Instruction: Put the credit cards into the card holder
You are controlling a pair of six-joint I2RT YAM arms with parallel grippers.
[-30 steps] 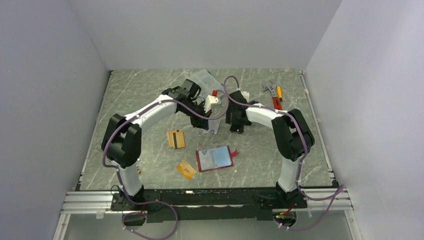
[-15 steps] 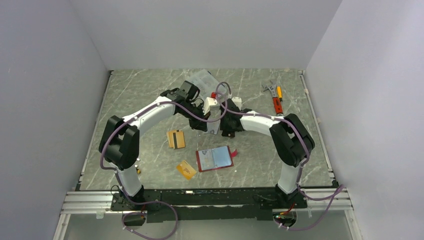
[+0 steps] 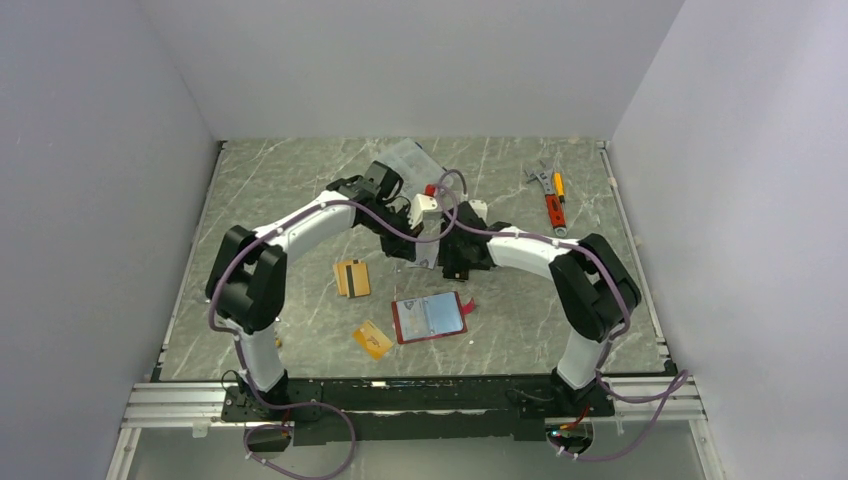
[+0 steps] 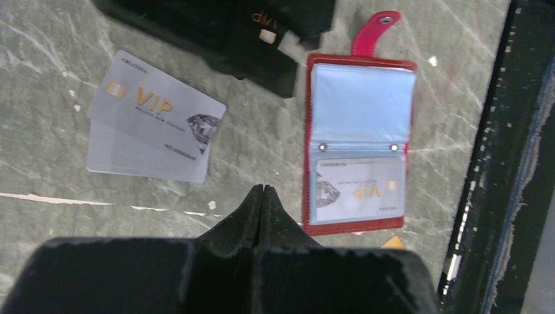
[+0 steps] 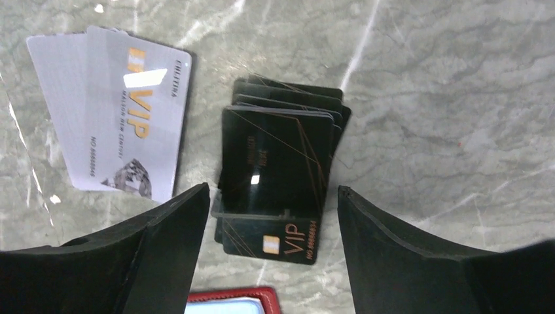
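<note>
Straddling the dark cards (image 5: 281,150) below, my right gripper (image 5: 271,193) sits spread to pinch one; left gripper (image 4: 262,191) pressed together.

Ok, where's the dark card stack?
The dark card stack lies under the open right gripper in its wrist view, beside the silver cards and near the card holder.

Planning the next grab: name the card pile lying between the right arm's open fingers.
The dark pile, framed by both fingers; the silver pile lies outside them.
</note>
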